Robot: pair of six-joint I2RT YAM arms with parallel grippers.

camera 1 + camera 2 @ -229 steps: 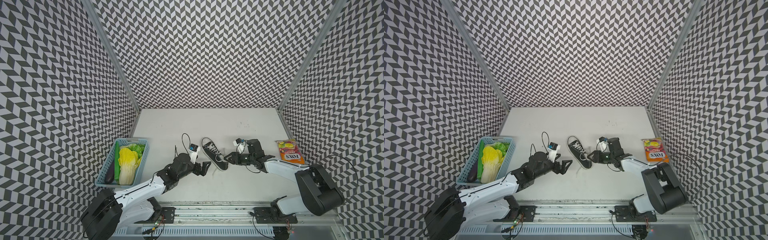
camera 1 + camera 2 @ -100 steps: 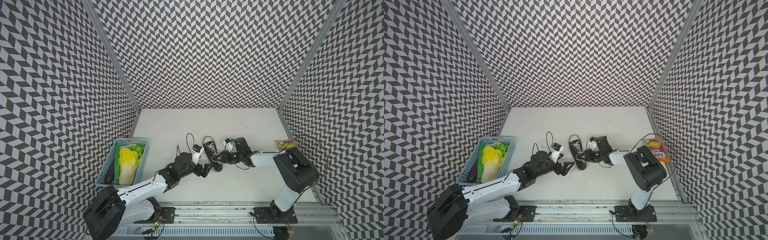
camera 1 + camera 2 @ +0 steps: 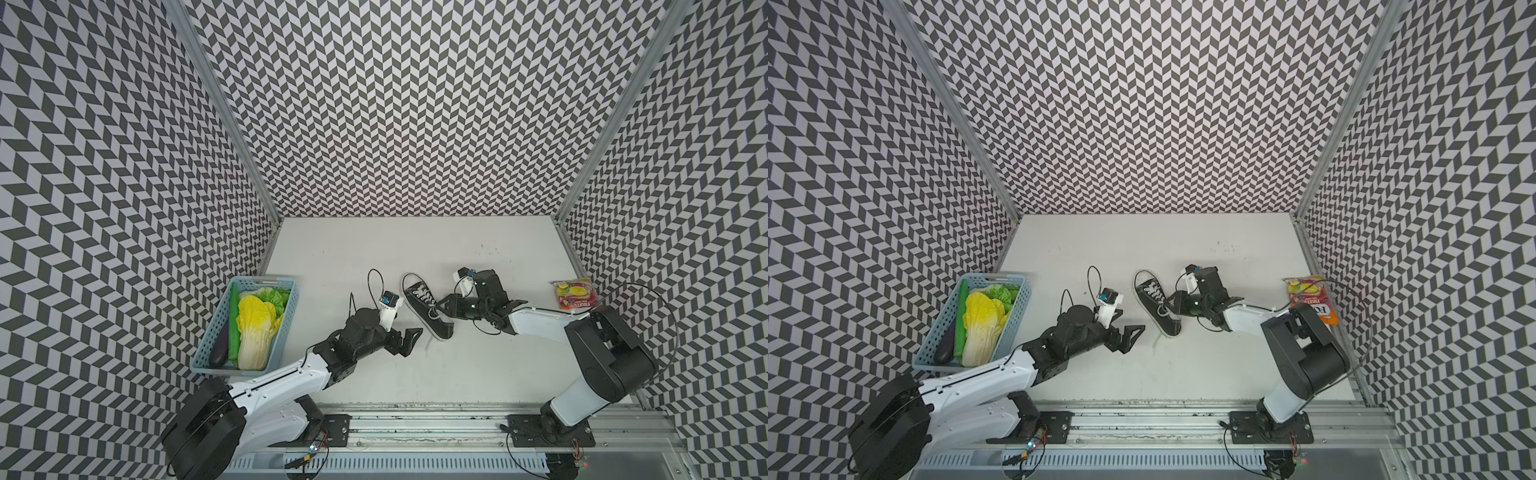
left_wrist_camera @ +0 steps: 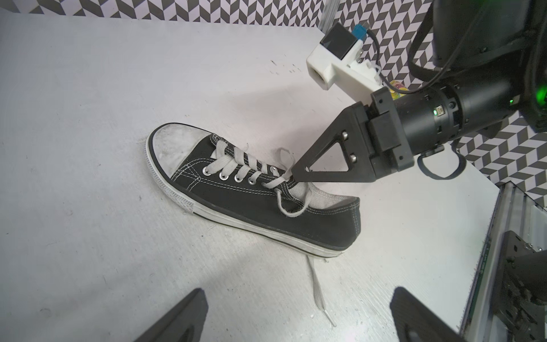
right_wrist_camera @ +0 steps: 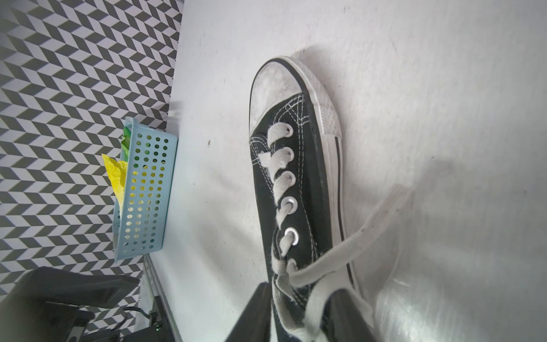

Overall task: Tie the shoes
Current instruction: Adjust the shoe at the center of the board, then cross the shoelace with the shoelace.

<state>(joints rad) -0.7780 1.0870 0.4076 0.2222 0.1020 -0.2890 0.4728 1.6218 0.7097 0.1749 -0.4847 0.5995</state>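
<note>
- Your left gripper [image 3: 410,341] is hanging released, near-left of the sneaker [image 3: 426,305]
- Your right gripper [image 5: 300,291] is straddling its laces [image 4: 236,161]; I cannot tell whether it is clamping
- The sneaker is sitting midway across the bench [image 3: 415,257], toe far

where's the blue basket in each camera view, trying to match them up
In a top view: blue basket at the left edge of the table, vegetables inside.
In a top view: same spot, left edge.
Left wrist: not in it.
Right wrist: its perforated end shows, well apart from the black sneaker.
Shared landmark: the black sneaker, visible in all four views.
</note>
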